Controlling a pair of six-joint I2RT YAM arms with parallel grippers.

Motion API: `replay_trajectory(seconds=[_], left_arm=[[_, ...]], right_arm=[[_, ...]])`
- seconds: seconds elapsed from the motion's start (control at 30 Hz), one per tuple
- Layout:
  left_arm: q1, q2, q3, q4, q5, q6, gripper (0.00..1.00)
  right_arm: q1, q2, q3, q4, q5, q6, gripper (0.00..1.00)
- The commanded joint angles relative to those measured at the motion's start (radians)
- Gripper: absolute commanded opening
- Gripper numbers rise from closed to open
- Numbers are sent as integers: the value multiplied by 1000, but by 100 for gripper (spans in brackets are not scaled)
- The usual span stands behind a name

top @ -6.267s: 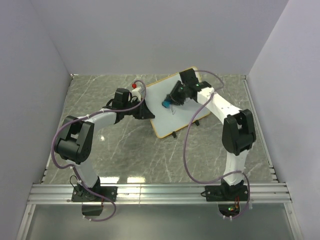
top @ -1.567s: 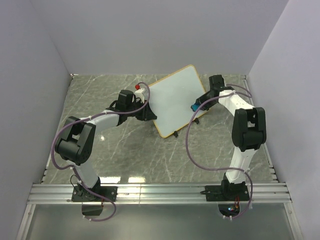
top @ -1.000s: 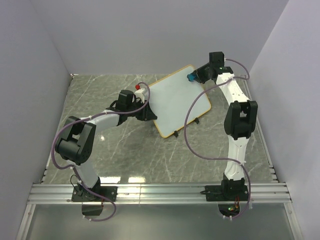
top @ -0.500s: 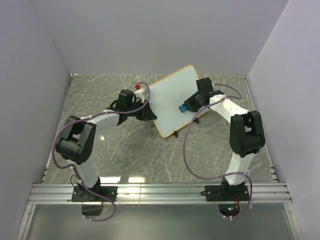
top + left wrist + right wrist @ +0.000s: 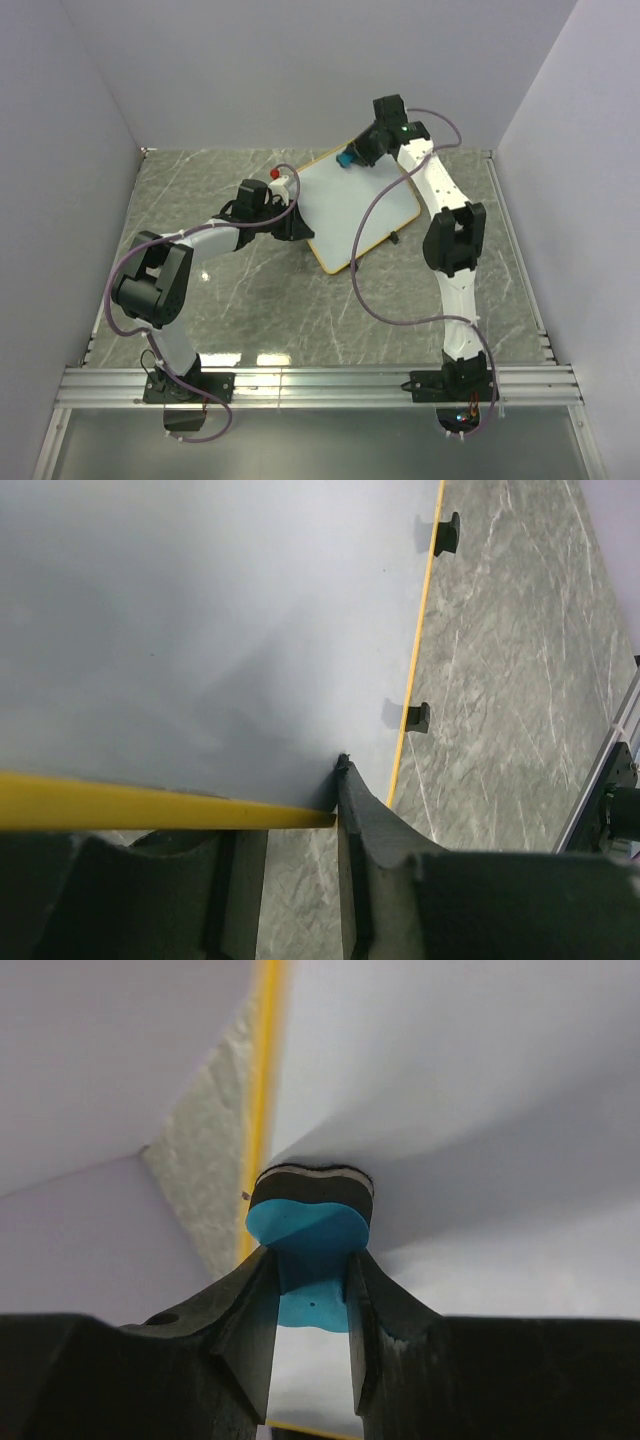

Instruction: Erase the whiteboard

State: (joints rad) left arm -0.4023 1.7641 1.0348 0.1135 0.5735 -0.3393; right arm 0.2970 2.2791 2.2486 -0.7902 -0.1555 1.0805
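whiteboard (image 5: 350,205): on the grey marble tabletop (image 5: 250,300), towards the back wall, turned at an angle to the tabletop's edges. It doesn't lie flat.
board surface: plain white in both wrist views, no marks to be seen.
feet (image 5: 418,717): two small black ones, sticking out from one long edge.
left pincer (image 5: 292,222): clamped on the board's left edge, yellow frame (image 5: 150,800) caught between the fingers.
right pincer (image 5: 311,1290): clenched on a blue eraser (image 5: 310,1230).
eraser contact: dark pad pressed on the white surface midway along the board's far edge, just beside the frame.
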Motion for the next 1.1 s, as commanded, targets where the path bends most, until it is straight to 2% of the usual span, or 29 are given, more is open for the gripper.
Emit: replay_trajectory(seconds=[0.0, 0.07, 0.1, 0.27, 0.4, 0.5, 0.7, 0.87, 1.07], left_arm=[[-52, 40, -30, -129, -107, 246, 0], [-52, 32, -33, -126, -110, 247, 0], [-52, 29, -36, -126, -112, 247, 0], [-52, 29, -30, -130, -113, 250, 0], [-55, 28, -28, -121, -113, 249, 0], [-56, 31, -28, -121, -110, 244, 0], [-58, 31, -28, -120, -104, 240, 0], [-63, 34, -27, -121, -107, 240, 0], [-64, 28, -27, -123, -109, 244, 0]], right_arm=[[33, 164, 146, 33, 34, 25, 0], [33, 143, 82, 54, 34, 27, 0], [33, 104, -17, 90, 36, 25, 0], [31, -32, -283, 135, 82, -40, 0], [18, -188, -583, 199, 103, -88, 0], [13, -272, -746, 229, 112, -120, 0], [25, -388, -978, 298, 106, -123, 0], [114, -359, -936, 281, 103, -116, 0], [232, -252, -729, 238, 88, -65, 0]])
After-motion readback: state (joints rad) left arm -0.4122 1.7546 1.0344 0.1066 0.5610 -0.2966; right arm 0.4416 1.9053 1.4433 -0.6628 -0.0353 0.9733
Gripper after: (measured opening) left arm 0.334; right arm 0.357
